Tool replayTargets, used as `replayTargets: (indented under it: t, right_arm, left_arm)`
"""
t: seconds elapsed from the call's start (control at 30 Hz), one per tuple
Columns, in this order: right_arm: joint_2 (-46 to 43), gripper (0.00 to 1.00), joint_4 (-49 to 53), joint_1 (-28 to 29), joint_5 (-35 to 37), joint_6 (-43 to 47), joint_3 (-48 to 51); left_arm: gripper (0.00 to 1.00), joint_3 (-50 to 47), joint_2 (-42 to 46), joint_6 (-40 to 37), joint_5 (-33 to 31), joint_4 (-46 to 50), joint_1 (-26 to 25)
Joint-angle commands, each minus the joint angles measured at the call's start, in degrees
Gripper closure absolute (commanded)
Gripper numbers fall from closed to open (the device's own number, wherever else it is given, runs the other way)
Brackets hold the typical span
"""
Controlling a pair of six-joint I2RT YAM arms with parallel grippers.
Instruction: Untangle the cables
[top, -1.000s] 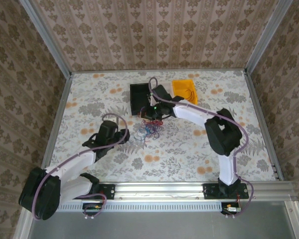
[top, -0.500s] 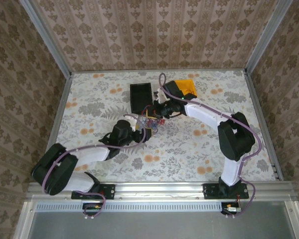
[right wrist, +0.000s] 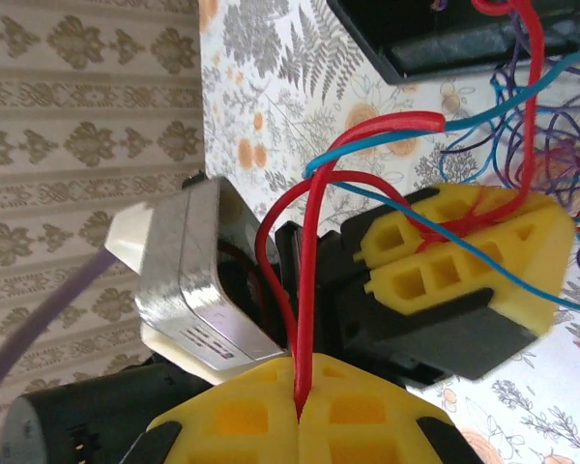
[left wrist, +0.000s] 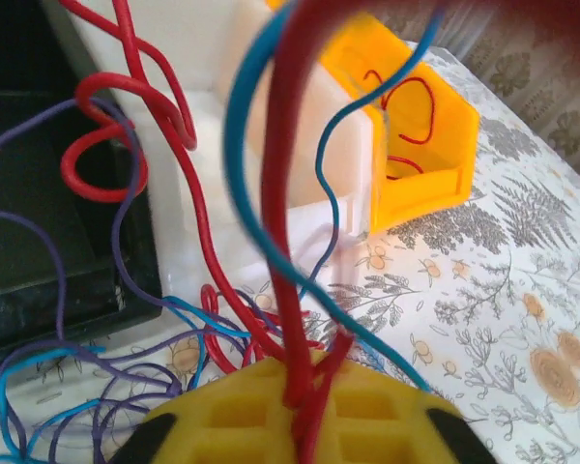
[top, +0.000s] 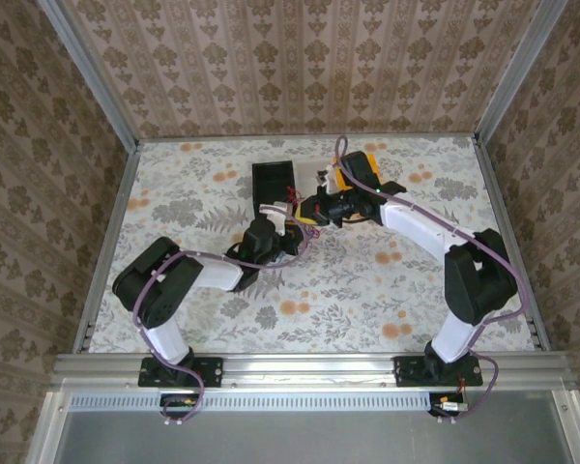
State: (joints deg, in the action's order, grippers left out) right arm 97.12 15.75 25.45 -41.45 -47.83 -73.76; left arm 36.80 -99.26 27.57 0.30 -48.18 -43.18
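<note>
Your left gripper [left wrist: 304,404] is clamped shut on a red cable [left wrist: 280,242], and your right gripper [right wrist: 300,414] is shut on a red strand as well. I cannot tell whether it is the same one. In the top view the two sets of yellow fingers sit close together just above the centre of the frame. The cables [top: 303,224] hang there as a red, blue and purple knot over the table [top: 387,290], just below the black bin [top: 273,182].

Watch what happens if you draw the arms apart. A blue cable [left wrist: 230,135] curls round the red one right above your left fingers, so a straight pull may cinch the knot tighter instead of freeing it. These wires are thin and springy, so one could slip from the pads or flick sideways. The purple strands [left wrist: 116,246] trail across the front of the black bin and might snag on its rim.

The orange bin [left wrist: 435,174], upper right of the left wrist view, holds a looped red wire [left wrist: 425,97]. I can make out nothing lying inside the black bin
</note>
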Motion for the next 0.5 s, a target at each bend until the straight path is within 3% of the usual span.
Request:
replayTargets:
  t: [0.0, 0.2, 0.3, 0.47]
  right_arm:
    - [-4.88, 1.0, -3.48, -2.12, 3.12, -4.21, 2.22]
    - [-12.21, 1.0, -7.14, -5.59, 15.87, -8.45, 9.08]
    - [-15.29, 1.0, -7.21, -6.35, 22.0, -9.12, 11.78]
    - [-15.65, 1.0, -7.93, -7.25, 20.61, -9.42, 12.63]
  left_arm:
    - [1.0, -3.27, 1.42, 2.09, -2.85, -2.69, 0.21]
    - [1.0, -13.02, 7.14, 5.53, -3.88, -3.43, 0.73]
    - [1.0, -16.13, 11.12, 6.09, -4.05, 1.32, 1.41]
    - [1.0, -16.94, 15.93, 3.46, -4.34, 9.69, 1.64]
